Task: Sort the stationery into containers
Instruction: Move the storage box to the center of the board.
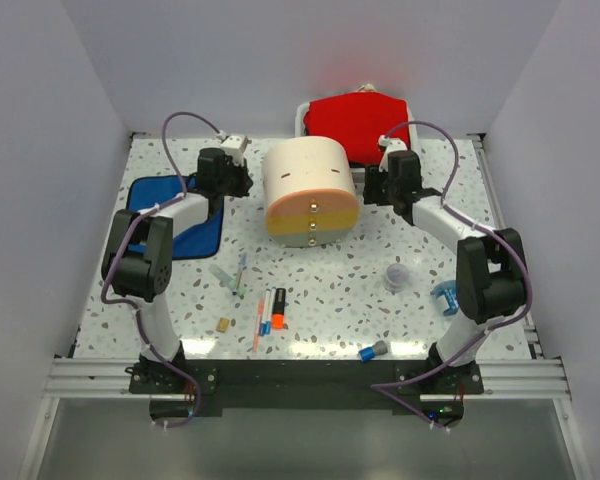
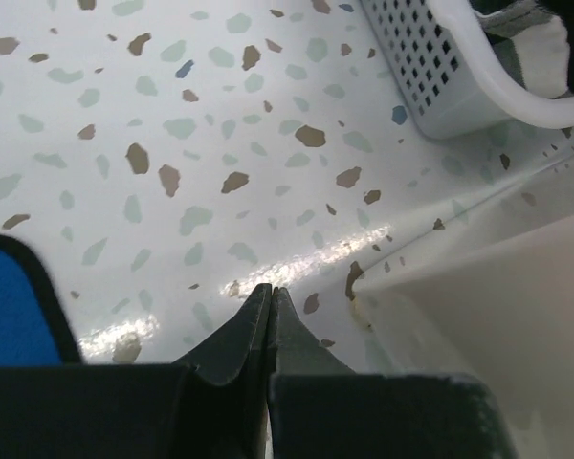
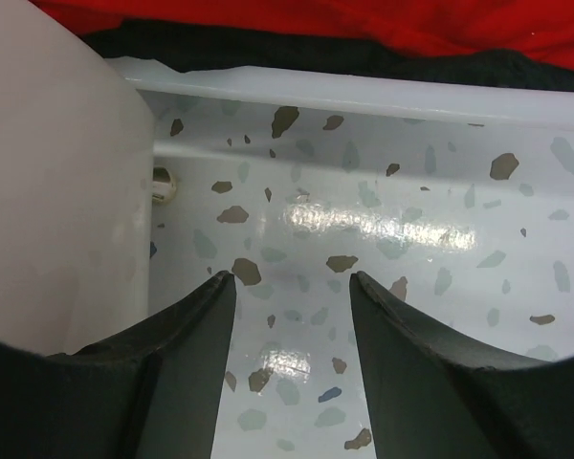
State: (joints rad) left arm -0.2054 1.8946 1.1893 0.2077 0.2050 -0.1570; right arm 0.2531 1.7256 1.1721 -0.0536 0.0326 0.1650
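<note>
A speckled terrazzo table (image 1: 380, 240) carries a cream half-cylinder drawer unit (image 1: 305, 170) at its far middle. Its yellow-orange drawers (image 1: 312, 222), with a column of small gold knobs, face the arms. Behind it, a white tray (image 1: 302, 113) holds a red cloth (image 1: 355, 125). A blue cloth (image 1: 145, 192) lies far left, partly under the left arm.

Loose stationery lies on the near half of the table:
- an orange marker (image 1: 279, 310)
- a red pen (image 1: 259, 322)
- a blue pen (image 1: 240, 275)
- a clear pen (image 1: 221, 273)
- a clear cup (image 1: 397, 277)
- a blue clip (image 1: 443, 297)
- a blue-grey cap piece (image 1: 372, 351)
- a tan eraser (image 1: 223, 324)

The smallest items are hard to make out.

The wrist views show the unit's cream wall and part of the tray.

The left gripper (image 2: 271, 292) is just left of the unit, fingers pressed together and empty. The right gripper (image 3: 292, 277) is just right of it, jaws partly apart over bare table. Both are well apart from the stationery.
</note>
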